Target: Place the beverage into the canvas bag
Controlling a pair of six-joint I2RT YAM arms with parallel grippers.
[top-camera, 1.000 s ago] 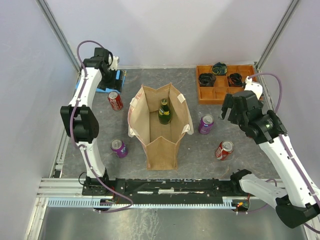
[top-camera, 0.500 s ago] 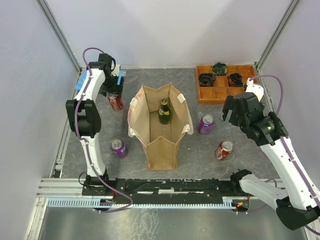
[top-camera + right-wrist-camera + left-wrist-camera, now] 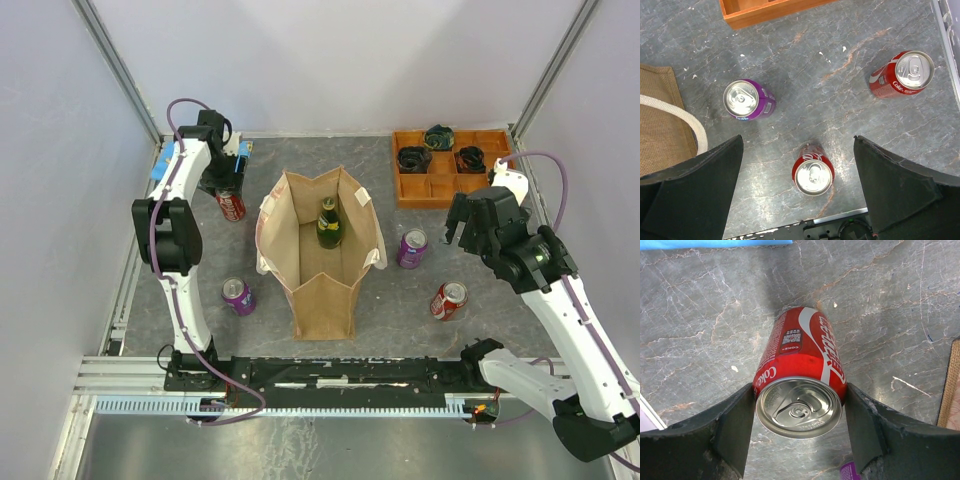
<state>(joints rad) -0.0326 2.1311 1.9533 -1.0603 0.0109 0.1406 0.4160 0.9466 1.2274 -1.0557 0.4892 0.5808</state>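
Observation:
The tan canvas bag (image 3: 320, 262) stands open mid-table with a green bottle (image 3: 329, 225) inside. My left gripper (image 3: 230, 188) points down at the back left, its jaws against both sides of an upright red cola can (image 3: 231, 206). In the left wrist view the can (image 3: 802, 360) stands on the table between the fingers (image 3: 800, 410). My right gripper (image 3: 462, 222) is open and empty, high above a red can (image 3: 812, 172), with a purple can (image 3: 745, 99) to the left. Its jaws stand wide apart in the right wrist view (image 3: 798, 142).
Another purple can (image 3: 238, 296) stands front left of the bag. A further red can (image 3: 902, 72) stands near the right rail. An orange compartment tray (image 3: 445, 180) holding dark items sits at the back right. A blue object (image 3: 160, 165) lies behind the left gripper.
My left arm has swung in and lowered its gripper from behind the red can down around it. My right arm has barely moved.

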